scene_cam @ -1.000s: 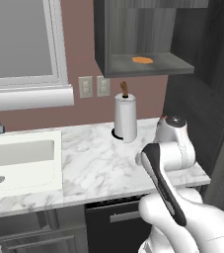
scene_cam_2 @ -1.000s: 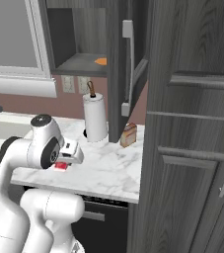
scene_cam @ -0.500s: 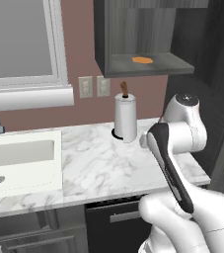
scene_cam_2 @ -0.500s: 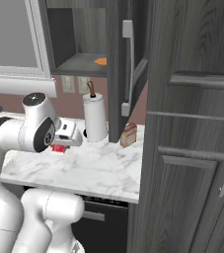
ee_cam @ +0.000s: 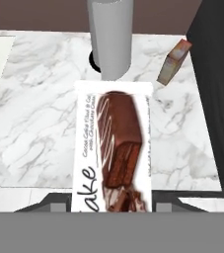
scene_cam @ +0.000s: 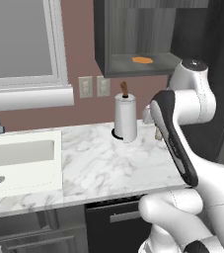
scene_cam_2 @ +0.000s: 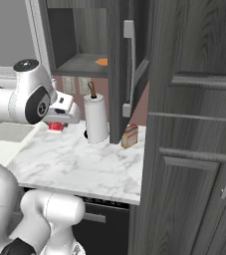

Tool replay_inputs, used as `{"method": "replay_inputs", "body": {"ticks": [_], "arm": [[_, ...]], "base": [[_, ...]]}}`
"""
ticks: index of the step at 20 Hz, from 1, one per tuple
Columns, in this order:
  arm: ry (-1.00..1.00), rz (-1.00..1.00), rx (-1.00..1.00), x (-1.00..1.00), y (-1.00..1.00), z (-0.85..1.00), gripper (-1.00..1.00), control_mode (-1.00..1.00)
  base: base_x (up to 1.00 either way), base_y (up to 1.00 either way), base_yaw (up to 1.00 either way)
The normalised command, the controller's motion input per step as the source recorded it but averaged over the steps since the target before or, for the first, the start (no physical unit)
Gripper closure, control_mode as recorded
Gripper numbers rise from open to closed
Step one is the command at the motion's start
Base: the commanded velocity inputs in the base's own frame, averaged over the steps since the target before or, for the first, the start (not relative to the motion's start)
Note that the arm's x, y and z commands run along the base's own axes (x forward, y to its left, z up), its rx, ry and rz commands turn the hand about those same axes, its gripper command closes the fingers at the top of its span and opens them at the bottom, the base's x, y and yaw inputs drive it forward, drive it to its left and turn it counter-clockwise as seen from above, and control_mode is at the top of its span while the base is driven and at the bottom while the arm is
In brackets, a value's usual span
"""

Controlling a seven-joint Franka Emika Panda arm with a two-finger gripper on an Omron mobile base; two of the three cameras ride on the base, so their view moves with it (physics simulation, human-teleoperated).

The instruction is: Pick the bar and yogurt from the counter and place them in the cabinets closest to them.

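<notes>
My gripper [ee_cam: 112,200] is shut on the bar [ee_cam: 112,148], a white packet printed with a chocolate bar, held lengthwise between the jaws above the counter [ee_cam: 29,113]. From the right base view, the bar [scene_cam_2: 56,128] shows as a red end under the gripper [scene_cam_2: 60,117], which hangs over the marble counter [scene_cam_2: 74,164] to the left of the paper towel roll. The open wall cabinet [scene_cam_2: 79,35] is above and to the right of the hand, its grey shelf [scene_cam: 138,64] at about the height of the arm's top joint. The yogurt is out of view.
A paper towel roll [scene_cam: 125,117] stands upright at the back of the counter [scene_cam: 93,163]. A tan-brown box [scene_cam_2: 130,136] sits beside it against the tall dark cabinet [scene_cam_2: 194,129]. An orange thing [scene_cam: 142,60] lies on the cabinet shelf. A sink [scene_cam: 15,163] is at the left.
The arm has risen, lifting the bar from just above the counter to higher over it, nearer the wall cabinet. The grip has stayed the same.
</notes>
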Motion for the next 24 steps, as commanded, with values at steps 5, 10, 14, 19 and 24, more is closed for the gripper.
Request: {"method": "replay_inputs", "body": {"ticks": [5,10,14,19,24], "arm": [[0.00,0.00,-0.04,0.58,0.00,0.41,1.00,-1.00],[0.00,0.00,-0.02,0.82,0.00,0.22,1.00,-1.00],[-0.02,0.00,-0.01,0.43,0.00,0.51,1.00,-1.00],[-0.06,0.00,0.00,0.24,0.00,0.65,1.00,-1.00],[-0.03,0.00,0.00,0.28,0.00,0.25,1.00,-1.00]], "base": [[0.00,0.00,0.00],[0.00,0.00,0.00],[0.00,0.00,0.00],[0.00,0.00,0.00],[0.00,0.00,0.00]]}}
